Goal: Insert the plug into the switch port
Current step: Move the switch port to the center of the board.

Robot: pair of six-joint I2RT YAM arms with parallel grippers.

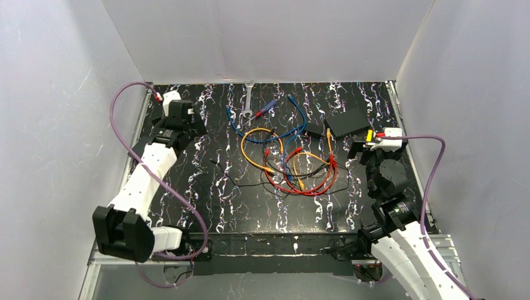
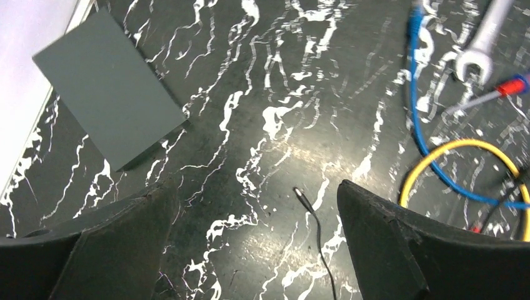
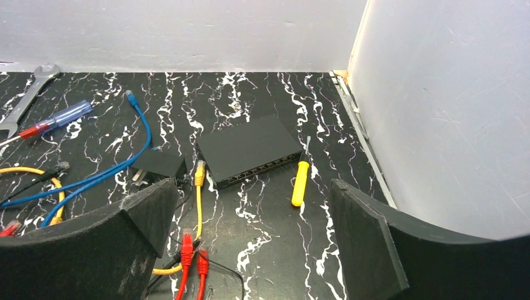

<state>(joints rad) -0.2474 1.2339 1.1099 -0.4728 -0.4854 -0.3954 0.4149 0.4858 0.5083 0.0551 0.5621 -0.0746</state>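
Note:
The switch (image 3: 250, 149) is a flat matte-black box with a row of sockets along its near edge; it also shows at the back right in the top view (image 1: 347, 122). A yellow cable's plug (image 3: 200, 173) lies on the table just left of that socket edge. Two red plugs (image 3: 187, 245) lie nearer, by my right gripper's left finger. My right gripper (image 3: 253, 187) is open and empty, a little short of the switch. My left gripper (image 2: 259, 212) is open and empty at the back left, over bare table, with a thin black cable tip (image 2: 303, 199) lying on the table below.
A yellow screwdriver (image 3: 300, 181) lies right of the switch. A small black block (image 3: 159, 165) sits to its left. A plain grey-black slab (image 2: 109, 87) lies by the left wall. A wrench (image 2: 484, 44), a red-blue screwdriver (image 3: 56, 122) and tangled blue, yellow and red cables (image 1: 294, 162) fill the middle.

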